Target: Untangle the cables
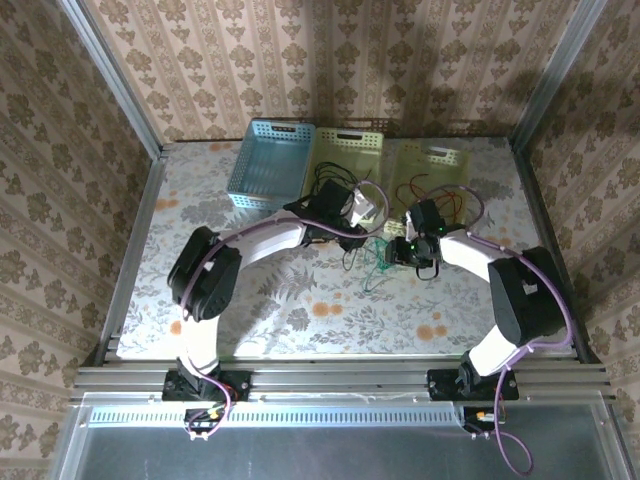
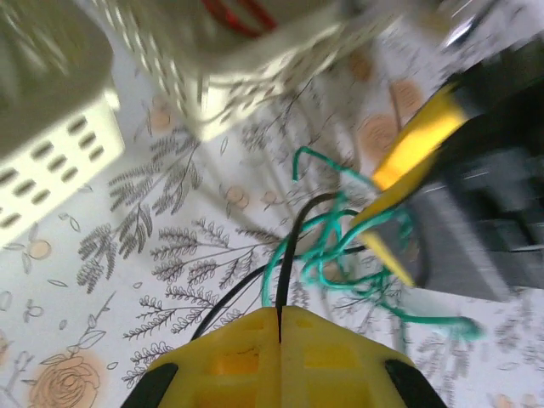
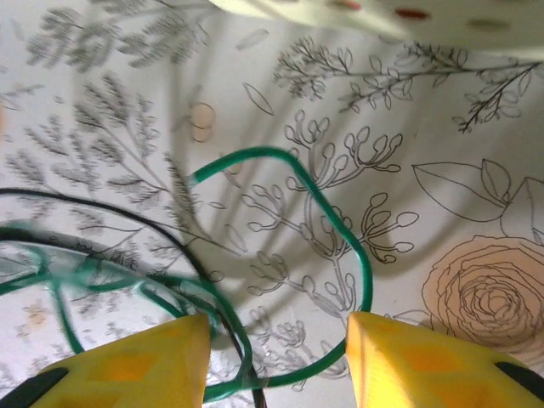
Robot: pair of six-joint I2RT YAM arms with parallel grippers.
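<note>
The left gripper (image 2: 280, 313) has its yellow fingers pressed together on a black cable (image 2: 287, 255), which runs out from the seam toward the tangle. The right gripper (image 3: 276, 331) stands with its fingers apart, a loop of green cable (image 3: 255, 154) arching over the floral table (image 1: 300, 305) just ahead of the gap. From above, the tangle sits between both grippers, near the pale green basket (image 1: 345, 155).

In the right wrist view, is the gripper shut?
No, the right gripper is open; a green cable loops across the gap between its fingers.
</note>
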